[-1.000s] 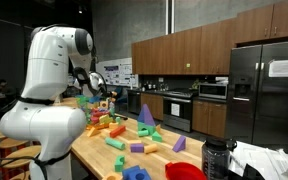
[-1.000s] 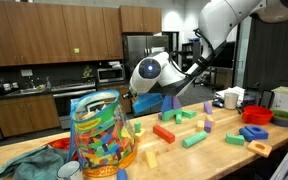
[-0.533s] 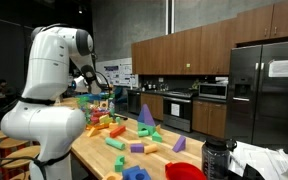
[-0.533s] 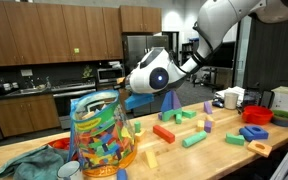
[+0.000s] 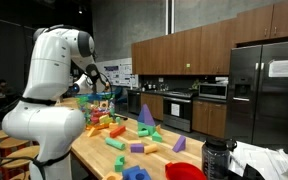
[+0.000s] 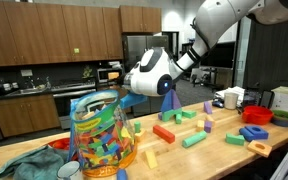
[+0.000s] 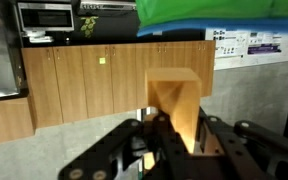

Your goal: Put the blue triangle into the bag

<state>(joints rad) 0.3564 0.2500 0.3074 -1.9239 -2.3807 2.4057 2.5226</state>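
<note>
Jaws pinch a tan block (image 7: 174, 95), not the blue triangle (image 6: 169, 101) standing on the worktop (image 6: 214, 160). It looks light, rigid and smooth, so I'd grip its flat faces low.

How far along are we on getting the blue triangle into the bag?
Done: nothing visible yet. In hand: the gripper is shut on a tan block. Left: the blue triangle apparently stands on the table, outside the bag.
</note>
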